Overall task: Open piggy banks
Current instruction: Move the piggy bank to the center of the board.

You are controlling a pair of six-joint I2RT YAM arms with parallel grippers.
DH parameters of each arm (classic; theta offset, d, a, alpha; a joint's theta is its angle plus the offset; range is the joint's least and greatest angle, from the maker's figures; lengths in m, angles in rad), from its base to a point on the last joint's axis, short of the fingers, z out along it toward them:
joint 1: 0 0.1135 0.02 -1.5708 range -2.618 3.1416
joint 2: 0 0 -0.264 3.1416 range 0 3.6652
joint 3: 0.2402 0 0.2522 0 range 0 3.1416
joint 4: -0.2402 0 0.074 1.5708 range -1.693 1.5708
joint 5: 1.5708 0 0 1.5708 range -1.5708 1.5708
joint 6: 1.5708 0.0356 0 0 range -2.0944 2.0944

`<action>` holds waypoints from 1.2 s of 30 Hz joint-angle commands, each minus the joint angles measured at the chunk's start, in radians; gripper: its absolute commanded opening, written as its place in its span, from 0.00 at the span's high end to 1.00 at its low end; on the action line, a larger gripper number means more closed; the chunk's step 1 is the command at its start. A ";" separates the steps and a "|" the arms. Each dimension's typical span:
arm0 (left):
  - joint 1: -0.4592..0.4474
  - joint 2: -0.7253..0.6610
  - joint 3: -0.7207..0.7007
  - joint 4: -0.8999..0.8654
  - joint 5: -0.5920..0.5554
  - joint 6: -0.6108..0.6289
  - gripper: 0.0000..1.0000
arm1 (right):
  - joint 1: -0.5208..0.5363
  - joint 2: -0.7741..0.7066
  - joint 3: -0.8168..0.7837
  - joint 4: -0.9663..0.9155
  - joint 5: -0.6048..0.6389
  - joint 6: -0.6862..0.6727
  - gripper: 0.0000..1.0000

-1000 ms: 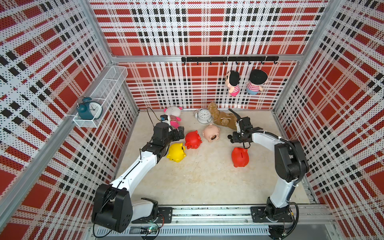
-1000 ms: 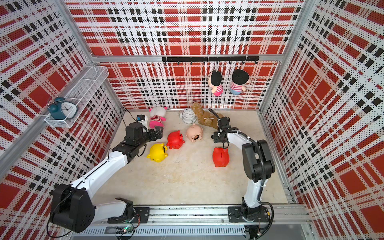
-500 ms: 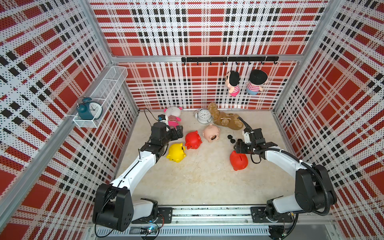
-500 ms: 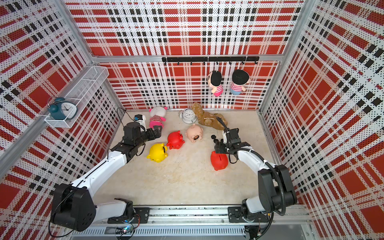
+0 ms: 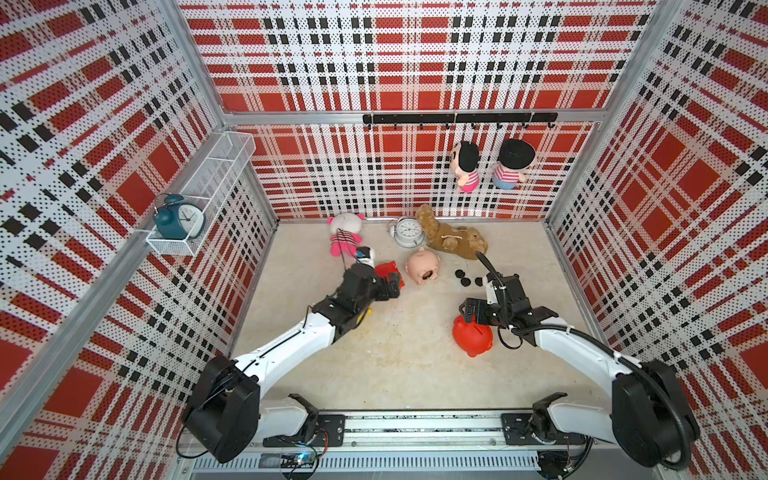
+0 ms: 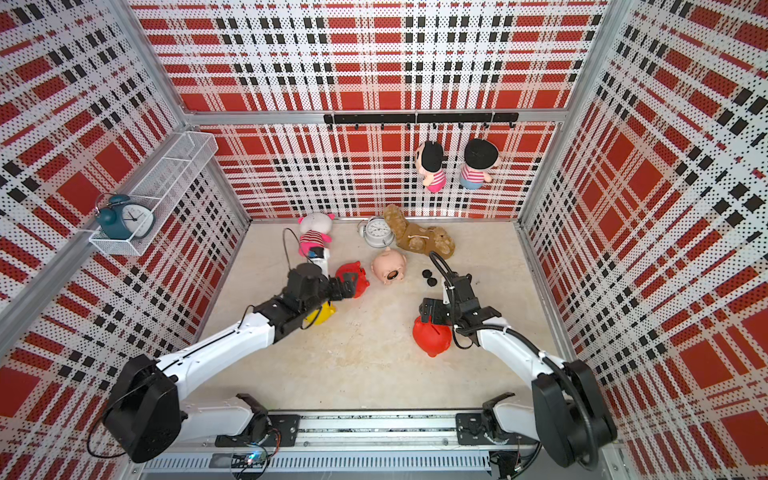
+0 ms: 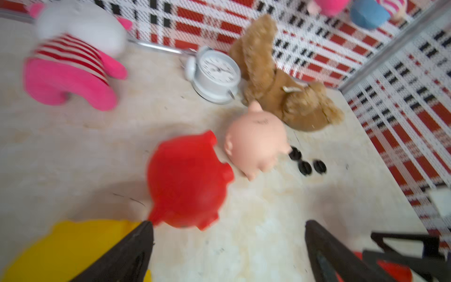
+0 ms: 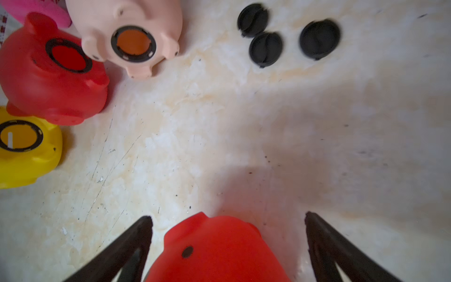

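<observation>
Starting at the left, the yellow piggy bank (image 8: 26, 156), the first red piggy bank (image 8: 48, 80) and the pale pink piggy bank (image 8: 131, 29) were lying with belly holes unplugged; the left gripper (image 7: 229, 224) was held over them, fingers wide and empty. Three black plugs (image 8: 265, 48) lay loose beside the pink one. Rightmost, the second red piggy bank (image 8: 214, 249) was straddled by the right gripper (image 8: 228, 217), fingers wide either side; if closed off-centre, its glossy shell could be squirted away, it was judged.

The beige mottled floor (image 5: 395, 365) carries four piggy banks (image 5: 472, 336), three black plugs (image 5: 465, 281), two plush toys (image 5: 451, 241) and a clock (image 5: 409, 231).
</observation>
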State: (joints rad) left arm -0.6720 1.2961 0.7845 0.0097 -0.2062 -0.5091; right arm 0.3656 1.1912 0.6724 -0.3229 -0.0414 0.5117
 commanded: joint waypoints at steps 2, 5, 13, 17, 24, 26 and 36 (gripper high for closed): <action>-0.134 -0.016 -0.081 0.151 -0.154 -0.171 0.02 | -0.004 -0.145 0.062 -0.221 0.261 -0.025 0.00; -0.206 0.018 -0.106 0.232 -0.168 -0.224 0.02 | -0.006 -0.176 0.069 -0.344 0.344 -0.051 0.00; -0.307 0.119 -0.046 0.277 -0.164 -0.263 0.02 | 0.071 -0.202 0.031 -0.432 0.283 0.022 0.00; -0.327 0.142 -0.042 0.284 -0.151 -0.290 0.02 | 0.125 -0.166 0.008 -0.424 0.192 0.088 0.00; -0.336 0.116 -0.084 0.255 -0.149 -0.366 0.02 | 0.298 -0.091 -0.030 -0.254 0.108 0.253 0.00; -0.336 0.100 -0.091 0.216 -0.154 -0.391 0.02 | 0.347 -0.052 -0.019 -0.180 0.111 0.285 0.00; -0.260 -0.028 -0.207 0.150 -0.191 -0.448 0.02 | 0.411 0.006 0.123 -0.245 0.145 0.168 0.00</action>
State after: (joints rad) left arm -0.9798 1.3128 0.6254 0.1730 -0.3794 -0.9272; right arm 0.7731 1.2400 0.7700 -0.4988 0.1040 0.7227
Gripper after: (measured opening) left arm 0.983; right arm 0.997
